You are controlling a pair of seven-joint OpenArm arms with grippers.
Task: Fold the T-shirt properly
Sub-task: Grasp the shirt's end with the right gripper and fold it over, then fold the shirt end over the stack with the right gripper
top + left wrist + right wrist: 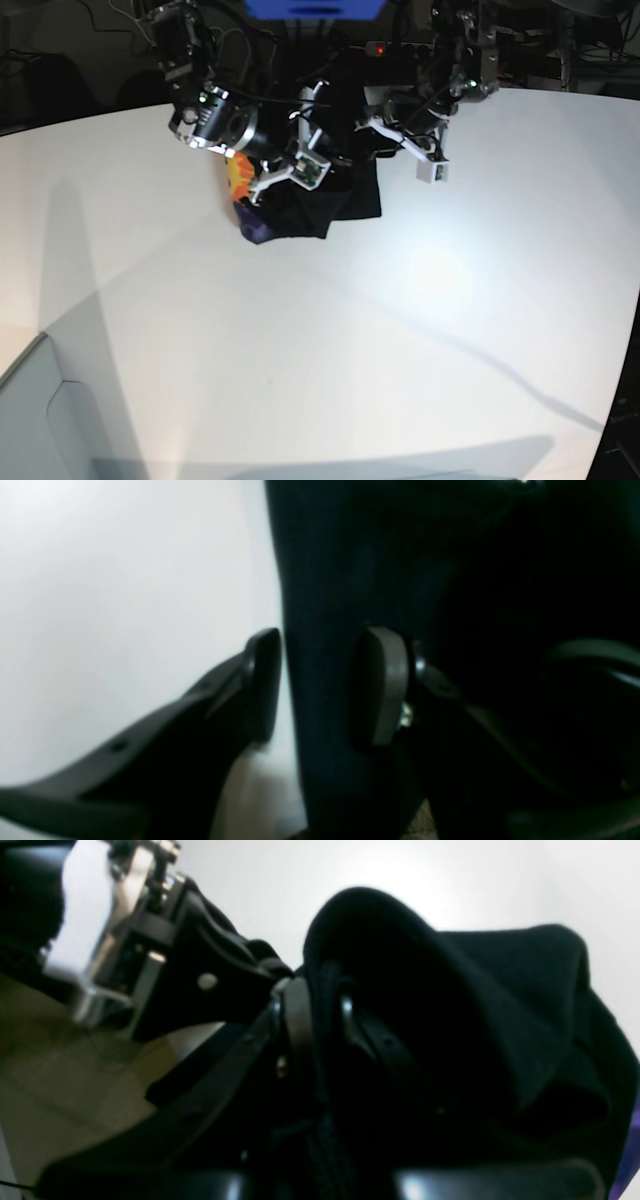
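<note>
The soft black T-shirt (312, 205) hangs bunched up at the far side of the white table (400, 330). The right gripper (320, 1015) pinches a fold of it tight. The left gripper (320, 685) has its flat pads apart with cloth between them.

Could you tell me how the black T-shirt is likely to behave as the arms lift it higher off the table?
Probably floppy: the T-shirt hangs bunched in loose folds below the right gripper, which is shut on it. It seems light, since one pinch carries much of it. The left gripper stands open around a hanging edge, so that side may sag or swing.
</note>
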